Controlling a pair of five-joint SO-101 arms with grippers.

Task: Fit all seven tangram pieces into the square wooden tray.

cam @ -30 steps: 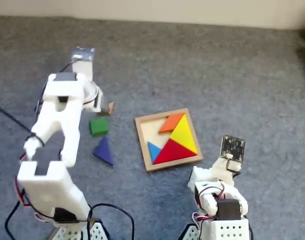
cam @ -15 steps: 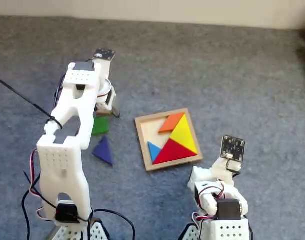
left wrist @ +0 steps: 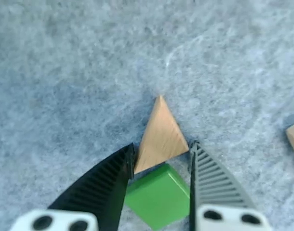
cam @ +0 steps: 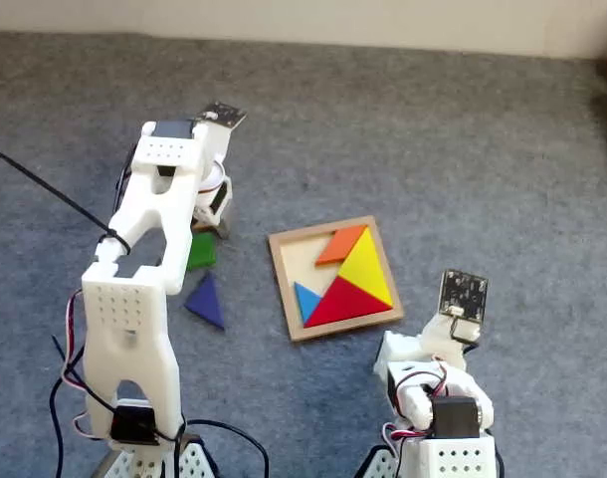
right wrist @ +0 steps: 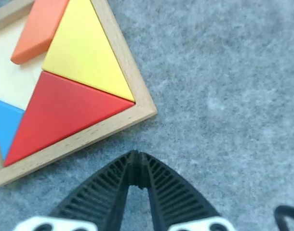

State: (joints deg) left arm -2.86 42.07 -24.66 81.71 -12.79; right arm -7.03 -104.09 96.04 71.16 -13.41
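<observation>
Brackets the tan triangle [left wrist: 159, 132] with the left claw [left wrist: 161, 147] partly spread, tips beside its base corners, green square [left wrist: 159, 195] just in front. Holds the right claw [right wrist: 137, 155] pinched together, empty, near the tray [right wrist: 141, 98] rim, worktop [right wrist: 224, 72] beyond.

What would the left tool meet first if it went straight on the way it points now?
Most likely the tan triangle, lying between the open tips of the left tool, beside the green square. The tool's height above the carpet is unclear.
</observation>
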